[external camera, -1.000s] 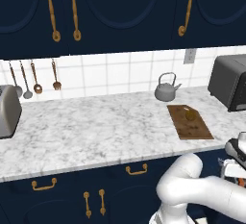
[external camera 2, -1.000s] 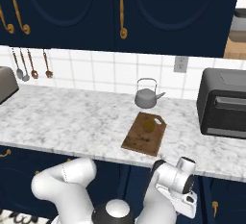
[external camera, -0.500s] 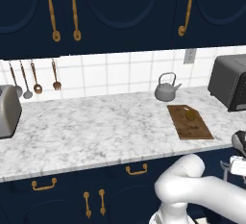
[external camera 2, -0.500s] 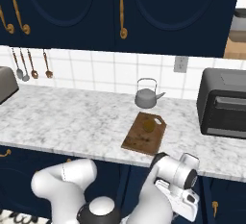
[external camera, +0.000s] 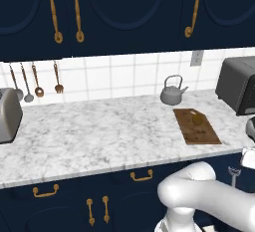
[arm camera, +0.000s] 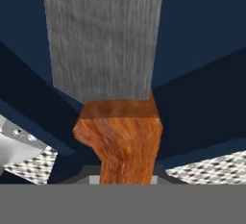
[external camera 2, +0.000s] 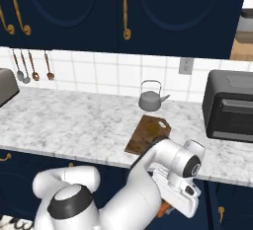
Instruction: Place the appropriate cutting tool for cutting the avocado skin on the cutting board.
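Observation:
In the hand view, a knife (arm camera: 120,136) with a brown wooden handle and a broad grey blade runs up from my gripper (arm camera: 126,177), which is shut on the handle. My gripper (external camera 2: 170,205) hangs below the counter's front edge, in front of the dark blue cabinets, with a bit of the orange-brown handle (external camera 2: 162,209) showing under it. The brown wooden cutting board (external camera: 196,126) lies on the marble counter in front of the kettle. The small olive-brown avocado (external camera: 197,119) sits on its far part. My arm hides the board's near end (external camera 2: 141,137).
A grey kettle (external camera: 172,91) stands behind the board. The dark toaster oven (external camera 2: 230,106) is to its right and a steel toaster (external camera: 7,115) at the far left. Utensils (external camera: 37,81) hang on the tiled wall. The counter edge (external camera: 124,164) overhangs the drawers.
The arm has shifted a little, its forearm and wrist rising closer to the counter edge. The hand stays below the counter with the knife. Board, avocado and kettle have not moved.

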